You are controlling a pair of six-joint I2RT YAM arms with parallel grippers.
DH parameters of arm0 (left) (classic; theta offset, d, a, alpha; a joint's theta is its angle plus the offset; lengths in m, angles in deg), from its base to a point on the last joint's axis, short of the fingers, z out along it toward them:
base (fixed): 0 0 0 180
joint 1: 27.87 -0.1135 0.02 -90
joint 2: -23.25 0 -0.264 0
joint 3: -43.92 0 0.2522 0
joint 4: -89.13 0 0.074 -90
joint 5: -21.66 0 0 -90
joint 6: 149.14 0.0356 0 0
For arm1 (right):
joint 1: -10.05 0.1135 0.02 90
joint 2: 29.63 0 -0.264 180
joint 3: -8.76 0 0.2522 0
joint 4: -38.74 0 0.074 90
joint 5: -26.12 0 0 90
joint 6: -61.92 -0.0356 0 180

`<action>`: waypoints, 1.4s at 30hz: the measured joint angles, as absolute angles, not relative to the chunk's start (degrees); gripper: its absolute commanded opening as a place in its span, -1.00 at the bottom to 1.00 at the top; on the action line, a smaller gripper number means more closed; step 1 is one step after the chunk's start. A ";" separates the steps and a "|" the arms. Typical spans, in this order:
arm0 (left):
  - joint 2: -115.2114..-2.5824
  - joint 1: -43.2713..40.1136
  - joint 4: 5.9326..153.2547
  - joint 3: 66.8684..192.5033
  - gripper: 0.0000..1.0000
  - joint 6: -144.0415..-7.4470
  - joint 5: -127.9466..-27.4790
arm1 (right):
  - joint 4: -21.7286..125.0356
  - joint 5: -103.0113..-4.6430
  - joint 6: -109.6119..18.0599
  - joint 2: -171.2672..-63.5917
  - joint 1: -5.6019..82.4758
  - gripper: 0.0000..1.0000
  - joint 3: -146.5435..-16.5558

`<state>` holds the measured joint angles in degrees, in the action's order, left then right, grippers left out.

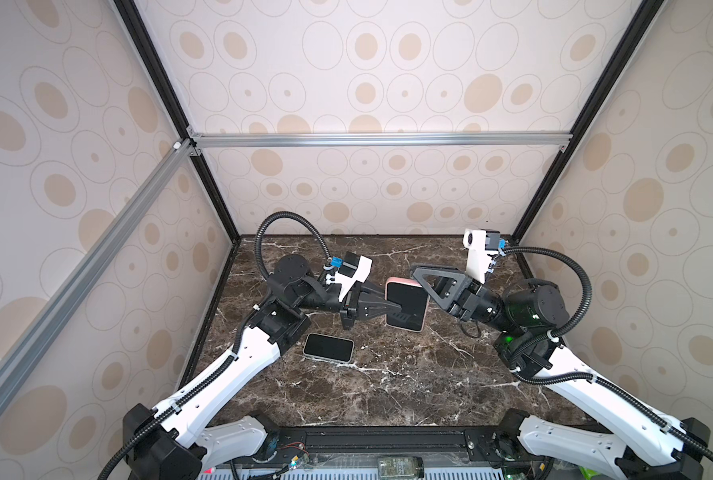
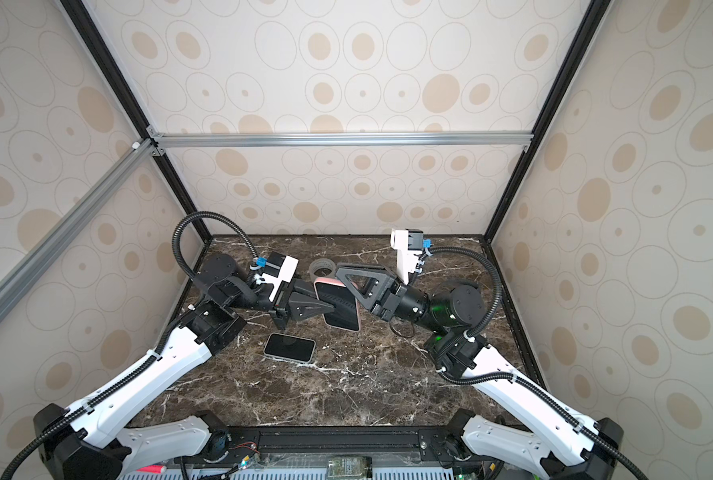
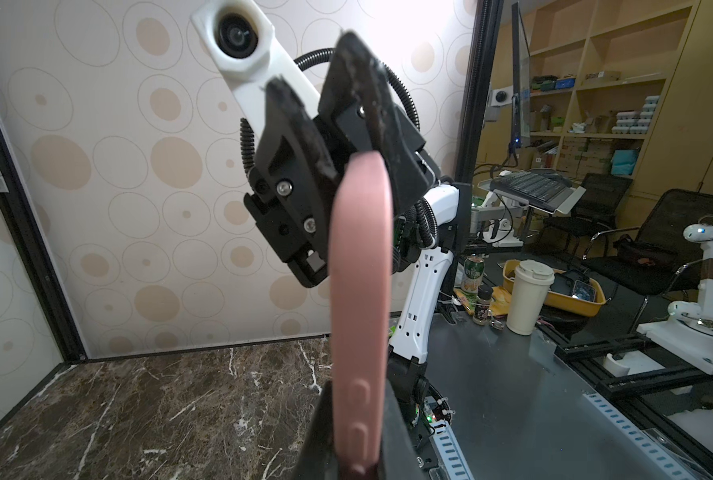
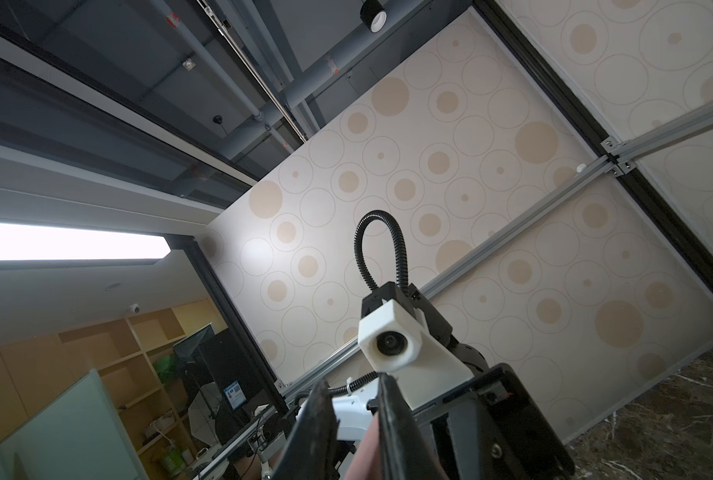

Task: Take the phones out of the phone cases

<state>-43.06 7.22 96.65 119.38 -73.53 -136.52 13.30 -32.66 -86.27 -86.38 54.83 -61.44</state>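
Near edge: one phone (image 1: 328, 347) lies flat on the table (image 1: 388, 395), dark screen up. Its long axis runs left-right, with the right end a touch nearer. It sits below and left of the claws, nothing touching it, just off the left arm's elbow.

Next back, off the table: one pink case (image 1: 412, 311), held in the air between the two arms near mid-table. Its long axis runs near-to-far in both top views, with the dark face turned up toward the camera and the pink rim showing along the far and right edges. I can't tell if that dark face is lining or a screen. In the left wrist view the case (image 3: 359, 270) is edge-on, with two button bumps on the side close to the holding claw.

Two claws, both at the case:
- The left claw (image 1: 397, 308) comes in from the left and is pinched shut on the case's left long edge, one finger lying across the dark face.
- The right claw (image 1: 415, 274) comes in from the right at the case's far end. Its fingers (image 3: 292, 158) sit astride that end with a narrow gap. I can't tell whether it's actually squeezing or just straddling.

Farther back: one grey ring (image 2: 320, 269), maybe a tape roll, sits on the table behind the case, seen in a top view only.
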 measured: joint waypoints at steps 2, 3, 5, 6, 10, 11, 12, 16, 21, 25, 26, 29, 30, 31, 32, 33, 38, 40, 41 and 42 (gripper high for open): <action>-43.08 7.22 96.04 119.99 -1.00 -72.59 -136.42 | 12.34 -32.61 -87.65 -86.55 54.83 -0.54 -61.44; -43.08 7.22 95.65 120.29 -1.00 -72.13 -136.35 | 11.95 -32.59 -88.26 -86.62 54.83 -0.54 -61.44; -43.12 7.22 94.58 121.02 -1.00 -71.24 -136.26 | 11.31 -32.59 -88.98 -86.64 54.83 -0.56 -61.44; -43.17 7.22 94.05 121.32 -1.00 -70.91 -136.24 | 11.16 -32.59 -89.18 -86.66 54.83 -0.57 -61.44; -43.30 7.24 92.56 122.06 -1.00 -70.06 -136.42 | 10.90 -32.61 -89.37 -86.66 54.83 -0.65 -61.44; -43.30 7.24 92.35 122.15 -1.00 -69.97 -136.46 | 10.90 -32.59 -89.37 -86.69 54.83 -0.67 -61.44; -43.34 7.24 92.06 122.26 -1.00 -69.90 -136.50 | 10.90 -32.61 -89.35 -86.69 54.83 -0.69 -61.44; -43.41 7.24 91.08 122.74 -1.00 -69.66 -136.63 | 10.83 -32.64 -89.35 -86.66 54.83 -0.72 -61.44; -43.43 7.24 89.55 123.40 -1.00 -68.50 -136.66 | 11.12 -32.85 -89.46 -86.55 54.83 -0.76 -61.44; -43.67 7.24 88.24 124.34 -1.00 -67.52 -136.66 | 11.27 -33.29 -90.23 -86.51 54.83 -0.78 -61.46; -43.73 7.24 87.62 124.69 -1.00 -67.19 -136.63 | 11.23 -33.47 -90.45 -86.51 54.83 -0.79 -61.46; -43.98 7.24 86.31 125.61 -1.00 -66.65 -136.66 | 11.21 -33.92 -90.95 -86.51 54.83 -0.80 -61.46; -44.06 7.24 86.14 125.80 -1.00 -66.49 -136.66 | 11.27 -34.08 -91.08 -86.51 54.83 -0.83 -61.46; -44.11 7.24 85.88 125.98 -1.00 -66.32 -136.66 | 11.36 -34.17 -91.17 -86.49 54.83 -0.83 -61.46; -44.17 7.24 85.64 126.11 -1.00 -66.19 -136.66 | 11.38 -34.23 -91.25 -86.47 54.83 -0.84 -61.46; -44.24 7.24 85.42 126.33 -1.00 -66.03 -136.68 | 11.40 -34.38 -91.43 -86.47 54.83 -0.84 -61.46; -44.37 7.24 84.67 126.68 -1.00 -65.64 -136.68 | 11.58 -34.69 -92.11 -86.47 54.83 -0.85 -61.46; -44.37 7.24 84.59 126.83 -1.00 -65.64 -136.68 | 11.55 -34.89 -92.46 -86.49 54.83 -0.86 -61.46; -44.35 7.24 84.59 126.85 -1.00 -65.64 -136.68 | 11.55 -35.00 -92.67 -86.49 54.83 -0.86 -61.46; -44.35 7.24 84.56 126.90 -1.00 -65.64 -136.68 | 11.58 -35.06 -92.87 -86.49 54.83 -0.87 -61.46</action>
<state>-44.35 7.24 84.56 126.90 -65.64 -136.68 11.58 -35.06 -92.87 -86.49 54.83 -61.46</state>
